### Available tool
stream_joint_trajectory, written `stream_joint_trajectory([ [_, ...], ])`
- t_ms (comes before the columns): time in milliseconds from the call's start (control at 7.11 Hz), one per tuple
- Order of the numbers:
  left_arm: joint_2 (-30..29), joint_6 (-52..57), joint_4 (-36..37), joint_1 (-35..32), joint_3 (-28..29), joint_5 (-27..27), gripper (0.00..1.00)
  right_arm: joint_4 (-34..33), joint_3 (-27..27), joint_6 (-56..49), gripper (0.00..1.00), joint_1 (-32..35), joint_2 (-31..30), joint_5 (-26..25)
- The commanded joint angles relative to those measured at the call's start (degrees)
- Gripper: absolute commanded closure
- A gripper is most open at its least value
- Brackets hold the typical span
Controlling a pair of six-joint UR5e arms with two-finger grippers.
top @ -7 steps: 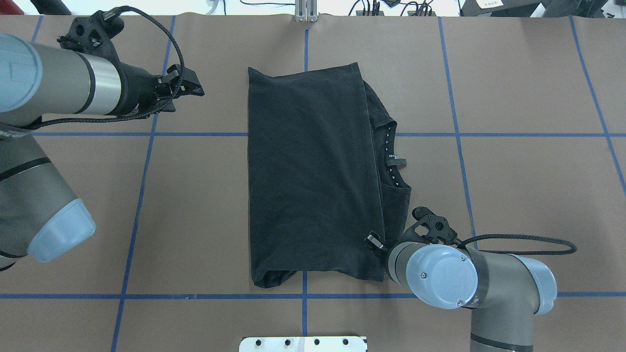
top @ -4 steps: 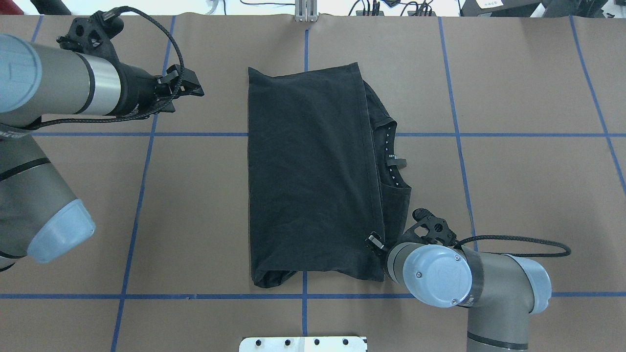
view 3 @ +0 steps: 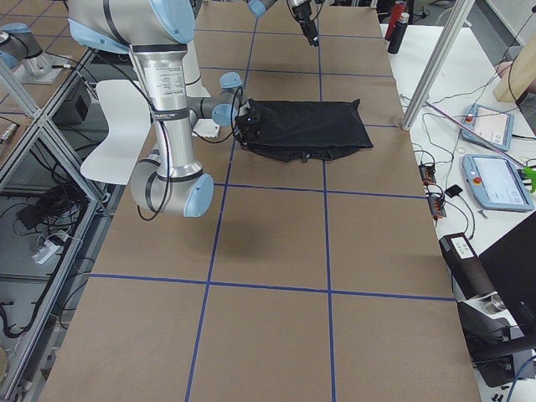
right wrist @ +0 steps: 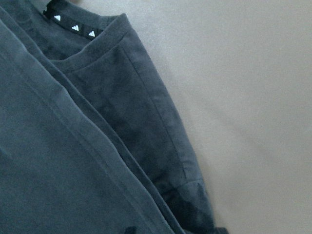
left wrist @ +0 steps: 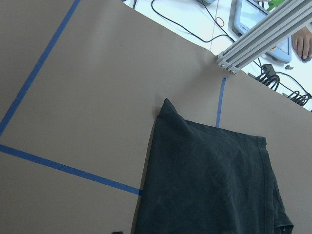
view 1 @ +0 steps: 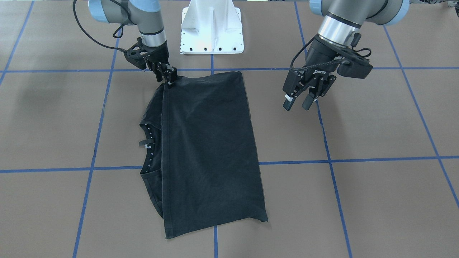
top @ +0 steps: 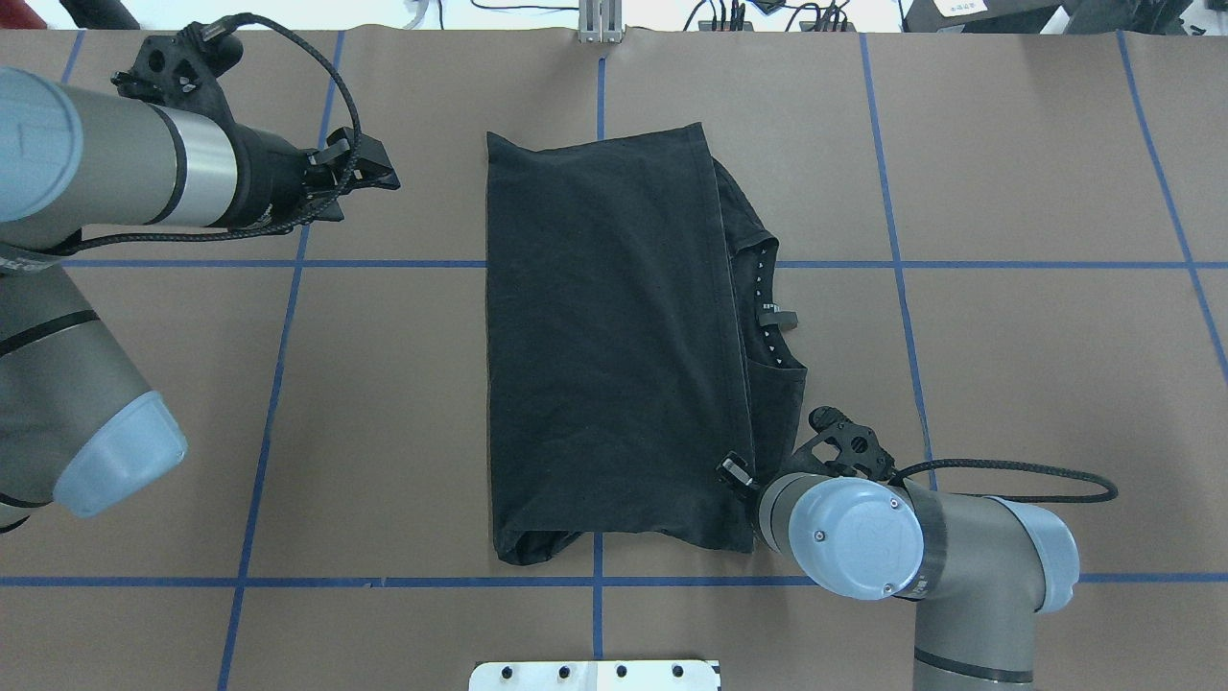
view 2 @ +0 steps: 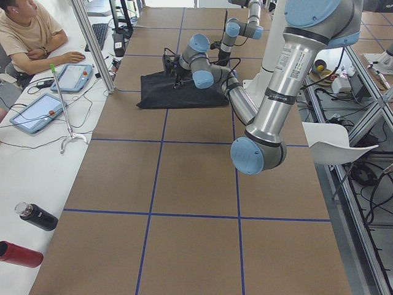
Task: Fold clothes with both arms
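The black T-shirt (top: 614, 336) lies folded in half mid-table, plain side up, with its collar (top: 767, 307) peeking out along the right edge. My right gripper (top: 734, 473) is down at the near right corner of the top layer. In the front-facing view this gripper (view 1: 169, 80) has its fingers part open on that hem corner. The right wrist view shows the shirt's collar and folded edge beside bare table. My left gripper (view 1: 297, 104) hangs open and empty above bare table. It is well left of the shirt's far edge (top: 369, 173). The left wrist camera sees that far corner (left wrist: 209, 180).
The white pedestal base (view 1: 212, 27) stands at the robot's edge of the table. An aluminium post (left wrist: 263, 34) rises at the far edge. A person (view 2: 31, 37) sits at a side desk with tablets. Two bottles (view 2: 35, 216) stand there.
The right arm's elbow has drifted slightly left. Both grippers and the shirt stay where they were.
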Motion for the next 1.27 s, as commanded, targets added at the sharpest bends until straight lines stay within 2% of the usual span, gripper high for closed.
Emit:
stream_joint_trajectory([
  [0, -0.1, 0.0, 0.0, 0.0, 0.0, 0.0, 0.27, -0.3, 0.0, 0.0, 0.33, 0.0, -0.1, 0.0],
  [562, 0.0, 0.0, 0.0, 0.0, -0.1, -0.1, 0.27, -0.4, -2.0, 0.0, 0.31, -0.2, 0.0, 0.2],
  [984, 0.0, 0.0, 0.0, 0.0, -0.1, 0.0, 0.27, -0.4, -2.1, 0.0, 0.42, -0.2, -0.1, 0.2],
  [1125, 0.0, 0.0, 0.0, 0.0, -0.1, 0.0, 0.27, -0.4, -2.2, 0.0, 0.5, -0.2, -0.2, 0.2],
])
